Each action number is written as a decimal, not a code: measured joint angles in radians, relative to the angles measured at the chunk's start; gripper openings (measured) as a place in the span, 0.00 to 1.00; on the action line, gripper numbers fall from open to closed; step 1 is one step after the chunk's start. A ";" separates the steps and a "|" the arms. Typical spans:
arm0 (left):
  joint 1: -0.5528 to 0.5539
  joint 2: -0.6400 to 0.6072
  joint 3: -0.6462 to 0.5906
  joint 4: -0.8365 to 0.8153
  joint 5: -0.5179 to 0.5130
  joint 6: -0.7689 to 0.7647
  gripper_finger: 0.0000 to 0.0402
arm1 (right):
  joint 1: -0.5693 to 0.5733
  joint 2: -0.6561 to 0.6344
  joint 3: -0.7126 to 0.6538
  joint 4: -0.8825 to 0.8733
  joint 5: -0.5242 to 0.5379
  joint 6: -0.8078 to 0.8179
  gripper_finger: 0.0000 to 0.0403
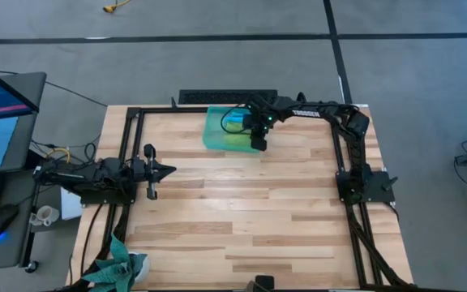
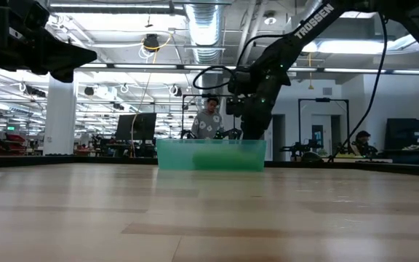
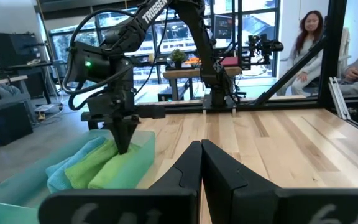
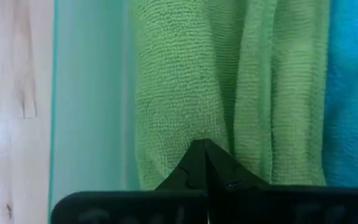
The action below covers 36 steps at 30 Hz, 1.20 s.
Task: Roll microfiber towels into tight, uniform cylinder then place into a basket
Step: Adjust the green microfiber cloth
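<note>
Currently we count three towels, all rolled and all inside the basket (image 1: pixel 215 134), which sits on the tabletop (image 1: pixel 242 211) near its far edge, toward the middle. We see the two green towels (image 4: pixel 185 93) and the blue towel (image 4: pixel 353 93) lying side by side, touching, long axes parallel. In the left wrist view the rolls run along the basket's length, the blue towel by the wall on the outer side and the green towels nearer the tabletop's middle. One basket only: a low-walled see-through teal tub with nothing else visible in it.

We have the right gripper (image 1: pixel 258 139) down in the basket, pointing straight down, jaws clenched tip to tip, the tips resting on top of a green towel without pinching any cloth that we can see. From the low view the arm drops behind the basket's front wall, the green showing through the plastic.

We see the left gripper (image 1: pixel 167 169) parked over the left side of the tabletop, well apart from the basket, pointing across toward the right, jaws clenched on nothing.
</note>
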 joint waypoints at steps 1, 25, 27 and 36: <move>0.000 0.000 0.000 0.000 0.000 0.000 0.00 | 0.001 0.000 0.000 0.000 0.000 -0.001 0.01; 0.000 0.000 0.000 0.000 -0.002 -0.002 0.00 | 0.000 0.065 0.011 -0.027 0.110 0.028 0.01; 0.000 0.000 0.000 0.000 -0.005 -0.002 0.00 | -0.005 0.069 0.029 -0.043 0.146 0.029 0.01; 0.000 0.000 0.000 0.000 -0.005 -0.001 0.00 | -0.058 0.072 0.060 -0.008 0.243 0.053 0.01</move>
